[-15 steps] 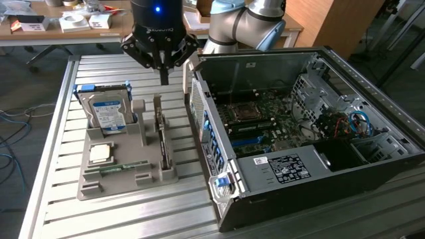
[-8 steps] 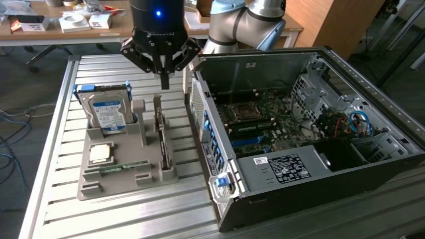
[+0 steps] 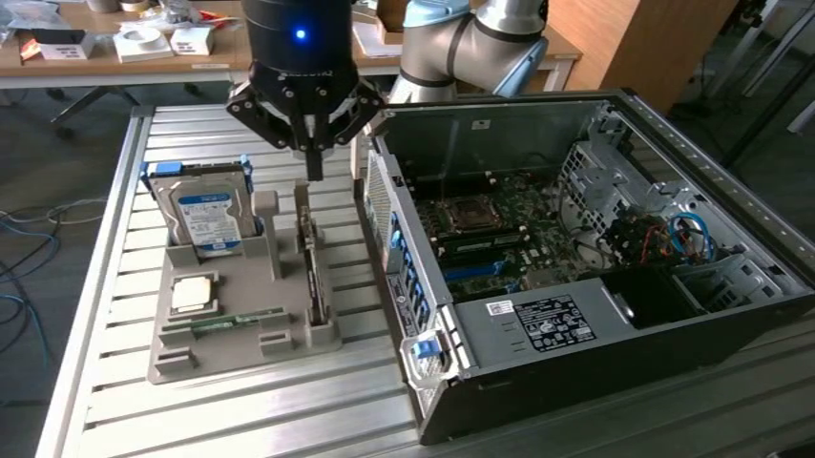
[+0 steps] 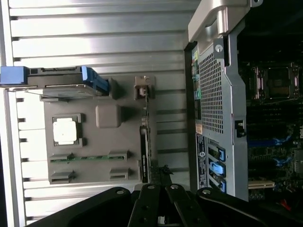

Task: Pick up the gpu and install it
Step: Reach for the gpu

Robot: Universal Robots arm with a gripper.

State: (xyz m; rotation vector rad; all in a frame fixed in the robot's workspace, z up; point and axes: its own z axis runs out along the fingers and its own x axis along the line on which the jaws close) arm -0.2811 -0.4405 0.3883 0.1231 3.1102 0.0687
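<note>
Above gpu (image 3: 309,262) top edge: closed fingers (image 3: 313,162) w/ slim gap to PC case (image 3: 612,401)

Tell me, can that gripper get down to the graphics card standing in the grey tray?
Probably yes. The gripper hangs above the gpu, which stands on edge in the tray, with nothing between them. Its fingers are shut, and the hard drive and computer case sit off to either side.
</note>
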